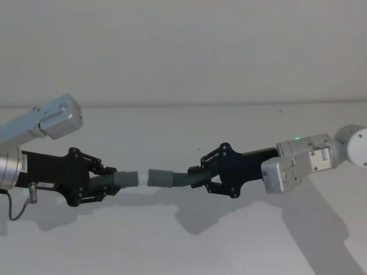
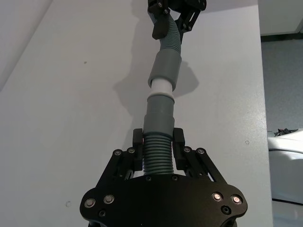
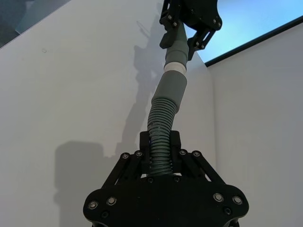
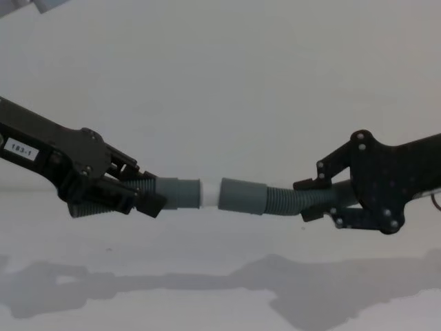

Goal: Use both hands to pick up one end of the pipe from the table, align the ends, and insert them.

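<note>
Both pipe pieces hang above the table (image 1: pixel 172 246). My left gripper (image 1: pixel 112 182) (image 4: pixel 148 196) (image 2: pixel 157 146) is shut on the ribbed middle of the left piece (image 1: pixel 123 180) (image 2: pixel 158 118), whose white tip (image 4: pixel 209 193) (image 2: pixel 161 86) points right. On the other side, my right gripper (image 1: pixel 196 177) (image 4: pixel 306 200) (image 3: pixel 160 149) is shut on the ribs of the right piece (image 1: pixel 175 179) (image 3: pixel 163 113). Its grey collar (image 4: pixel 241 195) (image 3: pixel 173 87) faces the tip. The two ends sit in line, with the tip at the collar's mouth; I cannot tell how far in it is.
A plain pale wall (image 1: pixel 183 51) rises behind the table. The table's right edge (image 2: pixel 262 118) shows in the left wrist view, with floor beyond. A thin cable (image 1: pixel 17 209) hangs under the left arm. The arms' shadows lie on the surface below.
</note>
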`<control>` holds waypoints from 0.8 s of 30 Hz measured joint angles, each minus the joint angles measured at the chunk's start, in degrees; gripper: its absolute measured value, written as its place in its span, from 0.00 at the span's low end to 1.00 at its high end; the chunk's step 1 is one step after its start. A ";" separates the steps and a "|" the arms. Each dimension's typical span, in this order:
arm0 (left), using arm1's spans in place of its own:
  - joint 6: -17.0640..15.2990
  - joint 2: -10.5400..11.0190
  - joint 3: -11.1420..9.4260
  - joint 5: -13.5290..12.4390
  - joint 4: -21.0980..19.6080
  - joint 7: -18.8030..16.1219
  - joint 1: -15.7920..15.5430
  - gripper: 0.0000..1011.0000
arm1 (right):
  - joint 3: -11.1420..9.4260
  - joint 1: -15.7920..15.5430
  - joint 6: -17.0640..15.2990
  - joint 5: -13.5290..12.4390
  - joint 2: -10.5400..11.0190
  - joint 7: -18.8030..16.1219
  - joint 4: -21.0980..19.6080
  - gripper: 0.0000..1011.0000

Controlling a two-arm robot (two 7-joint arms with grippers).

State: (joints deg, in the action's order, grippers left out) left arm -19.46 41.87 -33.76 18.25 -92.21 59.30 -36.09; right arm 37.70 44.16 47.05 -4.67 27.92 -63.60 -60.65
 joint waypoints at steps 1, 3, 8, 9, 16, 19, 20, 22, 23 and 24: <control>0.00 0.00 0.00 0.00 0.00 0.00 0.00 0.33 | 0.03 0.03 0.01 -0.01 -0.03 0.02 0.05 0.21; 0.00 0.02 0.00 0.00 0.00 0.00 0.00 0.33 | 0.20 0.17 0.04 -0.07 -0.17 0.12 0.30 0.21; 0.00 0.02 0.00 0.00 0.00 0.00 0.00 0.33 | 0.45 0.37 0.08 -0.17 -0.33 0.29 0.62 0.21; 0.00 0.02 0.00 0.00 0.01 0.00 0.00 0.33 | 0.54 0.40 0.10 -0.22 -0.36 0.30 0.67 0.21; -0.01 0.03 0.01 -0.02 0.03 0.00 0.00 0.33 | 1.02 0.64 0.22 -0.60 -0.52 0.22 0.75 0.21; -0.02 0.03 0.01 -0.04 0.03 0.01 0.00 0.33 | 1.28 0.74 0.23 -0.82 -0.61 0.02 0.65 0.21; -0.02 0.03 0.01 -0.05 0.03 0.01 0.01 0.33 | 1.41 0.76 0.22 -0.99 -0.65 -0.06 0.55 0.21; -0.02 0.04 0.01 -0.07 0.04 0.01 0.00 0.33 | 1.58 0.79 0.18 -1.18 -0.68 -0.15 0.34 0.21; -0.02 0.04 0.01 -0.07 0.04 0.01 0.00 0.33 | 1.58 0.79 0.18 -1.18 -0.68 -0.15 0.34 0.21; -0.02 0.04 0.01 -0.07 0.04 0.01 0.00 0.33 | 1.68 0.79 0.09 -1.31 -0.70 -0.20 0.19 0.21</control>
State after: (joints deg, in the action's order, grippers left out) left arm -19.48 41.91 -33.75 18.17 -92.17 59.31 -36.08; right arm 39.38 44.95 47.15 -5.98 27.22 -63.80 -60.47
